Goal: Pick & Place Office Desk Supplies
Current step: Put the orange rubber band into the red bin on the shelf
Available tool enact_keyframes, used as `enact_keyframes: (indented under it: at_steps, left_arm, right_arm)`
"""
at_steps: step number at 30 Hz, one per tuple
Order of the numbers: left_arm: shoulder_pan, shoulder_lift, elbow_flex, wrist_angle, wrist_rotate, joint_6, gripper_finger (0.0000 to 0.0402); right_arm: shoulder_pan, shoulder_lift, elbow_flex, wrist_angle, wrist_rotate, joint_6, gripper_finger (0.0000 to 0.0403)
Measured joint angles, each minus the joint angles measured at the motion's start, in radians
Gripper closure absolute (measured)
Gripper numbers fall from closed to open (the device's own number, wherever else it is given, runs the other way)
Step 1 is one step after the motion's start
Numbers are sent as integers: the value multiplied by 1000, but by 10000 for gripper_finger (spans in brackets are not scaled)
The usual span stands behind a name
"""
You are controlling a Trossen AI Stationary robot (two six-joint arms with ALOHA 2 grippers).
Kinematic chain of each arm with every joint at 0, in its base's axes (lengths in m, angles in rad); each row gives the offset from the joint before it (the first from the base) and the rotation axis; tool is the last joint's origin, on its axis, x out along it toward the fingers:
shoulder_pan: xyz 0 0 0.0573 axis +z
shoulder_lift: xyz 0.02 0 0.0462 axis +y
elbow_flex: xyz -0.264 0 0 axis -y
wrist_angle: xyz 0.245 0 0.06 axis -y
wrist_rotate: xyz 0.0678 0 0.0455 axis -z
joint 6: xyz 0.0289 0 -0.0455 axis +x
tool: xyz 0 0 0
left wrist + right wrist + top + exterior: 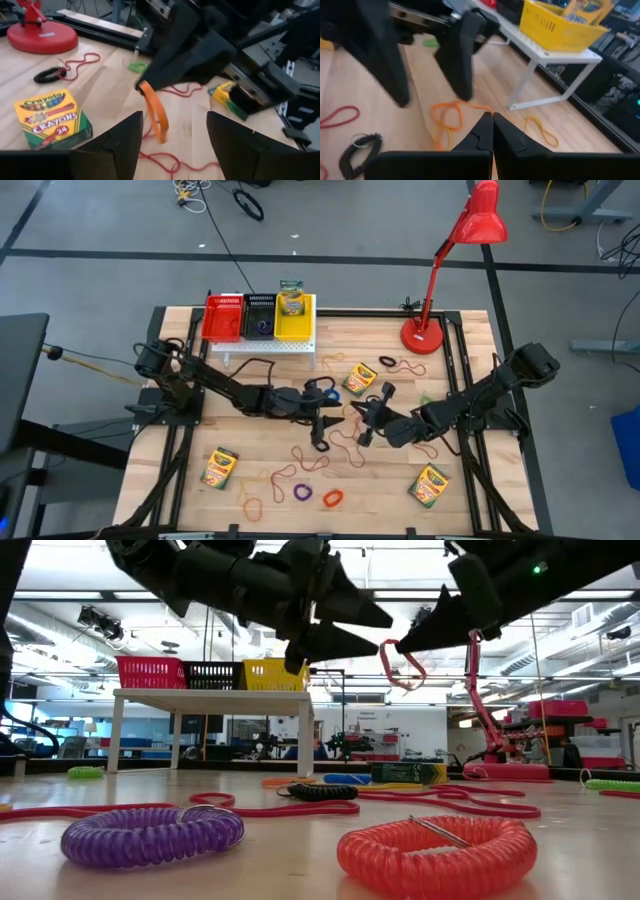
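Note:
My right gripper is shut on a thin orange rubber band above the table's middle. My left gripper faces it from the table's left, open, with its fingers on either side of the hanging band and not touching it. Crayon boxes lie flat on the table, and another stands in the yellow bin. A purple elastic loop and an orange one lie near the front edge. More rubber bands lie loose on the wood. My right gripper pinches the rubber band's upper end between the free ends of its two shut fingers. The fingers come nearly level from the table's right, slanting slightly down. The band hangs below them as a slack loop, lifted clear of the table.
A white perforated stand at the back left carries red, black and yellow bins. A red desk lamp's base stands at the back right. A black loop lies beside it.

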Motion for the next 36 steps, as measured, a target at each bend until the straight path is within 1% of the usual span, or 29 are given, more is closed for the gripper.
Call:
enact_keyframes:
  at_steps: [3, 5, 11, 16, 17, 19, 21, 24, 27, 29, 32, 34, 36]
  left_arm:
    - [11, 0, 10, -15, -16, -14, 188]
    - [21, 0, 10, -38, -28, -27, 206]
    - [22, 0, 10, -24, -25, -9, 295]
    - [14, -3, 10, -27, -27, 43, 381]
    - [15, -4, 10, -27, -30, 46, 389]
    - [15, -21, 10, -39, -32, 64, 393]
    - [17, -43, 10, -40, -32, 78, 394]
    - [17, -96, 8, -115, -44, 104, 395]
    - [8, -172, 8, -239, -112, 132, 395]
    - [-2, -225, 8, -329, -166, 138, 395]
    - [-6, -323, 8, -469, -218, 129, 395]
    - [-5, -407, 8, -556, -261, 113, 395]
    - [-2, -492, 8, -635, -312, 96, 395]
  right_arm:
    - [1, 0, 0, 33, -1, -30, 401]
    - [3, 0, 0, 53, -3, -44, 401]
    - [3, 0, 0, 90, -13, -73, 401]
    - [5, 0, 0, 119, -15, -83, 399]
    - [10, 0, 0, 137, -14, -81, 395]
    - [24, 0, 0, 171, -14, -85, 380]
    - [43, 0, 0, 195, -3, -86, 356]
    - [72, 0, 0, 202, 57, -85, 310]
    - [94, 0, 0, 191, 122, -88, 266]
    - [101, -7, 0, 149, 123, -91, 247]
    - [98, -9, 0, 101, 124, -35, 246]
    - [96, -9, 0, 67, 124, 7, 262]
    - [95, -9, 0, 16, 124, 47, 287]
